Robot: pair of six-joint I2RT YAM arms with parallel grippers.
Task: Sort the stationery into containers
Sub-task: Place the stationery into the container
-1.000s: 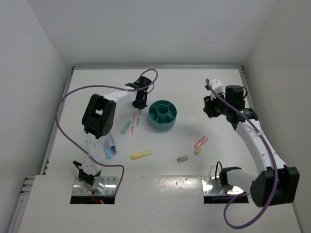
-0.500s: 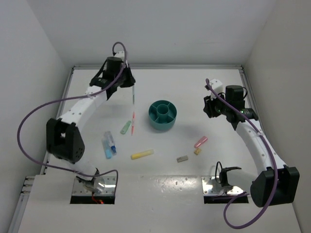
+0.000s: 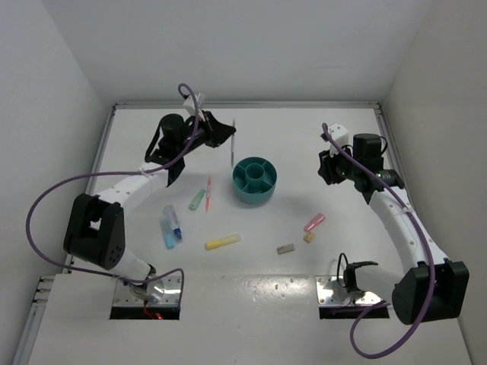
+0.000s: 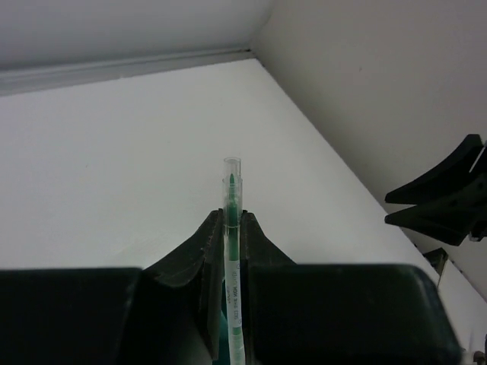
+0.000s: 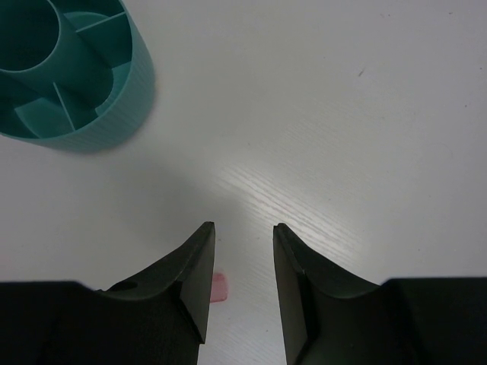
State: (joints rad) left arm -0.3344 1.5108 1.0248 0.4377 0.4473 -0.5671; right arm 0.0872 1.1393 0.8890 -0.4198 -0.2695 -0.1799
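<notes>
Organiser (image 3: pixel 255 181) looks empty (nothing sorted yet); left fingers (image 4: pixel 199 255) clench the green pen (image 4: pixel 232 258), right fingers (image 5: pixel 194 274) spread, empty; the rest lies on worktop (image 3: pixel 304 137).

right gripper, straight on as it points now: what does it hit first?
Probably bare table: the right gripper is open with only white surface ahead of its jaws. The teal organiser sits off to one side, out of line. Depth is unclear.

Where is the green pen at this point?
In the top view the green pen is off the table, gripped in the left claw, just left of the teal organiser and beyond the pink pen.
</notes>
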